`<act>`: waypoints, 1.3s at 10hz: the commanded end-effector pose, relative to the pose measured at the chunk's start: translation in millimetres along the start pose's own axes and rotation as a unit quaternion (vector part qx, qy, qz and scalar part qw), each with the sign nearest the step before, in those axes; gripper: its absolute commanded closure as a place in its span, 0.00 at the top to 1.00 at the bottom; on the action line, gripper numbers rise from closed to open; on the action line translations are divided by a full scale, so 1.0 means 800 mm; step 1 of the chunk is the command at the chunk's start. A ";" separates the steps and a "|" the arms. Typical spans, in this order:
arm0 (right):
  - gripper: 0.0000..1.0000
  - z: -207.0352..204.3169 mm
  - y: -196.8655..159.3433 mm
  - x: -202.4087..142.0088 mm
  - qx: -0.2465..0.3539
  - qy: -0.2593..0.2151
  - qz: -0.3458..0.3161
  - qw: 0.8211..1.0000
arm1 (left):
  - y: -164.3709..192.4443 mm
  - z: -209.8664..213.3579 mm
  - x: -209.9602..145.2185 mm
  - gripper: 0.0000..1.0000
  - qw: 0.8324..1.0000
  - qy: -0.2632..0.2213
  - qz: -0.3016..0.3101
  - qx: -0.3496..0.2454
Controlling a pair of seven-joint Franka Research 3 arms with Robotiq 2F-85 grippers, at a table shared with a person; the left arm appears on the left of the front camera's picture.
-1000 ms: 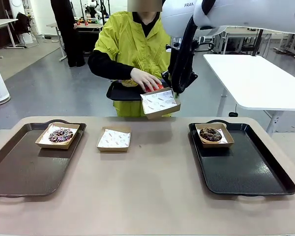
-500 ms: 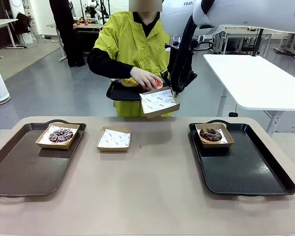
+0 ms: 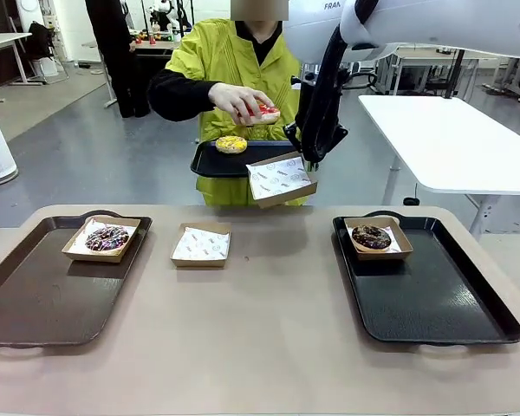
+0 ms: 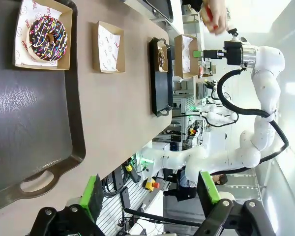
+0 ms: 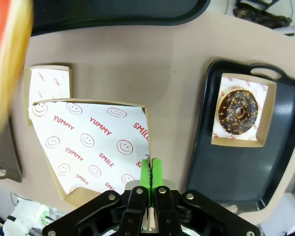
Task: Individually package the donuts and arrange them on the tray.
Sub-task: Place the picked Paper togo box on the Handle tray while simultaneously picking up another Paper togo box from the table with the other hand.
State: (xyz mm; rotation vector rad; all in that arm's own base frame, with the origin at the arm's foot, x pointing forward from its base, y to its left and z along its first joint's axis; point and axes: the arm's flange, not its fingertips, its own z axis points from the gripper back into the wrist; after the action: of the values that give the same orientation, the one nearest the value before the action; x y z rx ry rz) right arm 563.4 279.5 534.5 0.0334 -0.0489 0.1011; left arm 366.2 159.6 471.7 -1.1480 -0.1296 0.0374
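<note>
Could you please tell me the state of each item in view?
Glossy red ring donut: in the person's hand.
Yellow sprinkled donut: on the person's black tray.
Paper-lined brown cardboard box: empty, tilted, gripped by right gripper.
Second cardboard box: empty, on table.
Pink-white sprinkled chocolate donut: boxed, left tray.
Dark chocolate donut: boxed, right tray.
Left gripper: open, empty.

open lab hall: bare grey floor (image 3: 87, 165), white worktables (image 3: 451, 143), white robot arm (image 3: 433, 26) over beige table (image 3: 260, 347).
</note>
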 end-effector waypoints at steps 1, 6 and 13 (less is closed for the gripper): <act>0.00 -0.001 -0.002 -0.004 -0.001 0.002 -0.003 1.000 | 0.000 0.003 -0.001 1.00 1.000 0.000 0.000 -0.001; 0.00 -0.001 -0.002 -0.004 -0.001 0.002 -0.003 1.000 | 0.000 0.003 -0.001 1.00 1.000 0.000 0.000 -0.001; 0.00 -0.001 -0.002 -0.004 -0.001 0.002 -0.003 1.000 | 0.000 0.003 -0.001 1.00 1.000 0.000 0.000 -0.001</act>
State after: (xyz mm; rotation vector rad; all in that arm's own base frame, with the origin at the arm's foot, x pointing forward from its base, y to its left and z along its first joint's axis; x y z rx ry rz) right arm 563.3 279.7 534.4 0.0333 -0.0488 0.1014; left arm 366.2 159.6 471.7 -1.1480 -0.1296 0.0374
